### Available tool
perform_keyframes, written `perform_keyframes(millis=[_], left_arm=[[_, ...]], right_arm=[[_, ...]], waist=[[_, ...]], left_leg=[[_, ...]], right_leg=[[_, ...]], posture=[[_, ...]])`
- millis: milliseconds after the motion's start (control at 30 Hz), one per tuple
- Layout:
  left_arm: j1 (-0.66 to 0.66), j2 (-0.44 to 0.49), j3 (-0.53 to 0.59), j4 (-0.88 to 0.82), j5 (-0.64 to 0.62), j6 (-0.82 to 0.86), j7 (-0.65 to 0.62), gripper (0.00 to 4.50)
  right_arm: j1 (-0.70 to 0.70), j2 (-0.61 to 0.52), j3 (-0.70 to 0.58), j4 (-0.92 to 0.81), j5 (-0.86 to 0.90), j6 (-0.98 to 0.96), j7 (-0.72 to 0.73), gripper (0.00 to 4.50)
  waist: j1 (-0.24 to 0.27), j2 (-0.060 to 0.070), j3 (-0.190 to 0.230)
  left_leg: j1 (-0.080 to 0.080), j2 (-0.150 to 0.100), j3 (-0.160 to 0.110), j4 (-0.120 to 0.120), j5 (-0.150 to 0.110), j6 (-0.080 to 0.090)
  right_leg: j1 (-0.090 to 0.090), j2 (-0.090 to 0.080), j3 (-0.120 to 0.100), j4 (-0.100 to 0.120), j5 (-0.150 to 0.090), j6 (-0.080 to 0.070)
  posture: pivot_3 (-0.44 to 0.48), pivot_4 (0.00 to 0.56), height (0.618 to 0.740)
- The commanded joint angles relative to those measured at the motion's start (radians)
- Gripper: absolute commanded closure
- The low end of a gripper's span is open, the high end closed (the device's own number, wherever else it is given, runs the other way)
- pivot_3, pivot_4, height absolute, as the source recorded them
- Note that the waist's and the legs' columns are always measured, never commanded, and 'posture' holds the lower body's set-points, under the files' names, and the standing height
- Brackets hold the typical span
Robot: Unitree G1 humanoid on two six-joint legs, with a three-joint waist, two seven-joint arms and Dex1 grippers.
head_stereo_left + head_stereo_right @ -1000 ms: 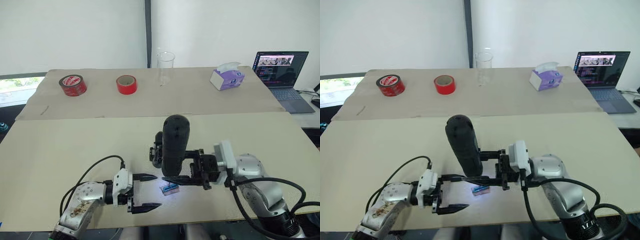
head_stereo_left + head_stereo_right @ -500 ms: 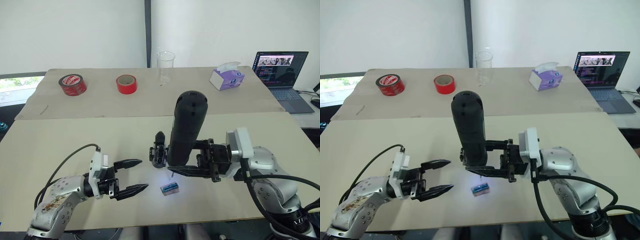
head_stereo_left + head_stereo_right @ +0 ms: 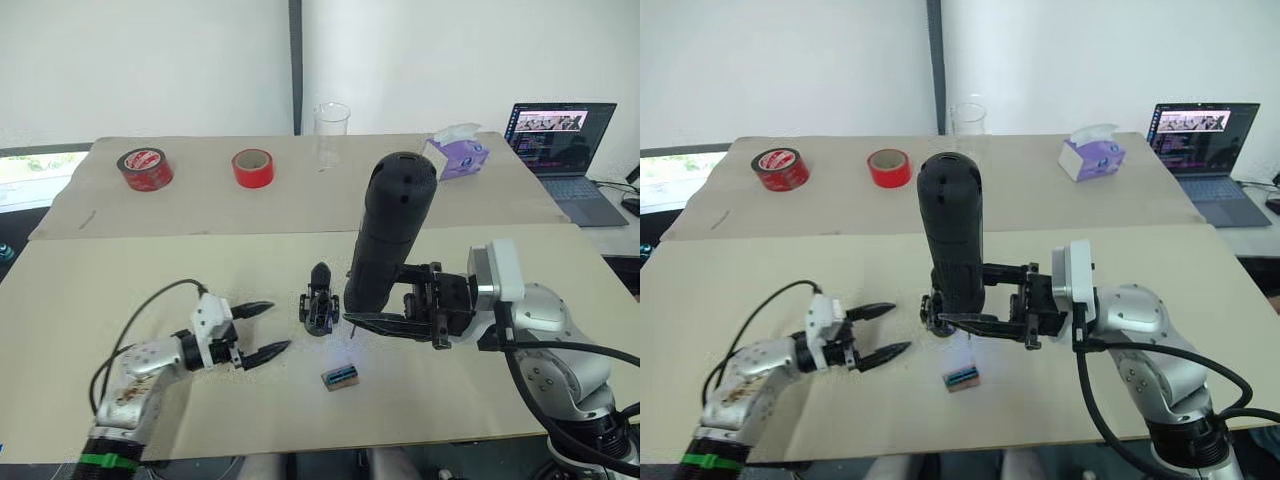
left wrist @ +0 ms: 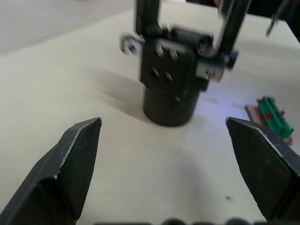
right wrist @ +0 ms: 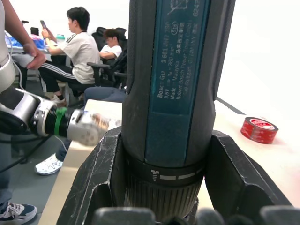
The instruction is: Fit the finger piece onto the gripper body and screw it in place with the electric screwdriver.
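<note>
Right claw (image 3: 375,322) clenched around thick black cylindrical electric screwdriver (image 3: 388,238), held upright just beside small black blocky gripper body (image 3: 319,305) standing mid-desk (image 3: 150,270); left claw (image 3: 262,330) released, empty, nearby.

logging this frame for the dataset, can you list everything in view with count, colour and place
electric screwdriver: 1, black, upright, held in the right claw above the near table
gripper body: 1, black, near table centre
small block: 1, green-brown, in front of the gripper body
tape rolls: 2, red, far table's left
beaker: 1, clear, far table centre
tissue box: 1, purple, far table's right
laptop: 1, grey, open, far right
seated people: 2, background of right wrist view
left claw: open, left of the gripper body
right claw: shut on the screwdriver
</note>
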Motion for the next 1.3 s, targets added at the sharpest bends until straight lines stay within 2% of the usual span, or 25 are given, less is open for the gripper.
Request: perform_keyframes(millis=[33,367,633,733,767,800,833,1167,1300], left_arm=[[-0.056,-0.042,-0.041,0.042,0.053,-0.064,0.013,0.02],[-0.151,-0.157,-0.1,0.131,0.115,-0.08,0.074,0.02],[-0.177,-0.161,-0.111,0.167,0.125,-0.078,0.055,0.02],[-0.198,-0.145,-0.112,0.216,0.143,-0.104,0.033,0.82],[-0.204,-0.142,-0.112,0.23,0.146,-0.111,0.027,1.22],[-0.22,-0.136,-0.112,0.258,0.145,-0.129,0.004,1.82],[-0.232,-0.132,-0.113,0.278,0.145,-0.143,-0.012,2.18],[-0.445,-0.154,-0.151,0.621,0.163,-0.35,-0.286,2.22],[-0.513,-0.169,-0.157,0.742,0.205,-0.424,-0.283,2.22]], right_arm=[[-0.027,0.007,-0.021,-0.012,0.016,-0.013,-0.001,2.57],[-0.025,0.004,-0.017,-0.006,-0.001,-0.017,0.0,2.57],[-0.015,0.001,-0.02,-0.005,-0.013,-0.021,0.005,2.57],[-0.009,-0.003,-0.024,-0.008,-0.013,-0.02,0.008,2.57],[-0.009,-0.003,-0.025,-0.008,-0.014,-0.02,0.009,2.57],[-0.006,-0.007,-0.03,-0.011,-0.01,-0.017,0.01,2.57],[-0.004,-0.01,-0.034,-0.014,-0.008,-0.014,0.011,2.57],[0.037,-0.085,-0.089,-0.057,0.067,0.047,0.017,2.57],[0.045,-0.096,-0.098,-0.068,0.076,0.057,0.012,2.57]], waist=[[0.002,0.0,0.0],[0.005,0.0,0.0],[0.004,0.0,0.0],[0.005,0.0,0.0],[0.005,0.0,0.0],[0.004,0.0,0.0],[0.004,0.0,0.0],[0.009,0.0,0.0],[0.016,0.0,0.0]], left_leg=[[0.0,0.0,0.0,0.0,0.0,0.0],[0.0,0.0,-0.001,0.001,0.0,0.0],[-0.001,0.0,-0.002,0.003,0.0,0.0],[-0.001,0.0,-0.002,0.004,0.0,0.0],[-0.001,0.0,-0.002,0.005,0.0,0.0],[-0.001,0.0,-0.002,0.005,0.0,0.0],[-0.001,0.0,-0.002,0.005,0.0,0.001],[-0.004,0.0,-0.003,0.008,-0.001,0.001],[-0.004,0.0,-0.004,0.009,-0.001,0.002]], right_leg=[[0.0,0.0,0.0,0.0,0.0,0.0],[0.001,-0.001,0.0,0.001,0.001,0.0],[0.001,0.0,-0.001,0.001,0.001,0.001],[0.001,0.0,-0.001,0.001,0.001,0.001],[0.001,0.0,-0.001,0.001,0.001,0.001],[0.001,0.0,-0.002,0.001,0.001,0.001],[0.001,0.0,-0.002,0.001,0.001,0.001],[0.002,0.0,-0.004,0.001,0.001,0.001],[0.002,-0.001,-0.005,0.0,0.001,0.001]], posture=[[0.0,0.15,0.74],[0.0,0.15,0.74],[0.0,0.15,0.74],[0.0,0.15,0.74],[0.0,0.15,0.74],[0.0,0.15,0.74],[0.0,0.15,0.74],[0.0,0.15,0.74],[0.0,0.15,0.74]])
